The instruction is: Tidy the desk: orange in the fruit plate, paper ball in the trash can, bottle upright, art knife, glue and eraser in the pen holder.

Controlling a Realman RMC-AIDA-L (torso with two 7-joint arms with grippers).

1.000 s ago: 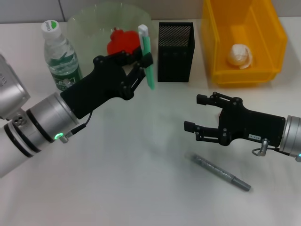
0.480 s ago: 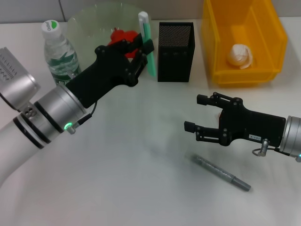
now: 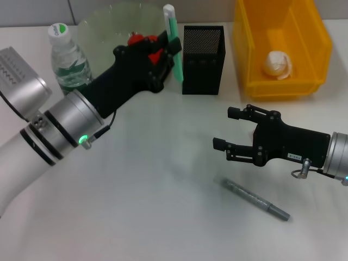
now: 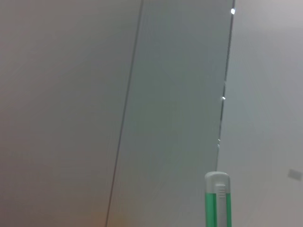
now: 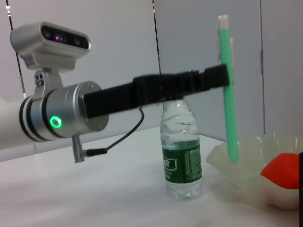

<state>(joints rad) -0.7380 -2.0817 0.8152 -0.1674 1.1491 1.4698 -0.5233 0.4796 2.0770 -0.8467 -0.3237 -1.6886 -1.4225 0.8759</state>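
White desk (image 3: 152,179) under grey wall panels. Landmark: black mesh pen holder (image 3: 203,51). Left of it, the upright clear plastic bottle (image 3: 68,60) and clear fruit plate (image 3: 106,27). The green-and-white art knife (image 3: 173,41) is clamped vertical by the left gripper (image 3: 166,51), just left of the holder, presumably for insertion. Right of it, the right gripper (image 3: 235,130) hovers spread, empty.

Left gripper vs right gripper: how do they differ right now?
The left gripper is shut on the green art knife, held upright beside the pen holder; the right gripper is open and empty, above the table near the grey pen. Both are black.
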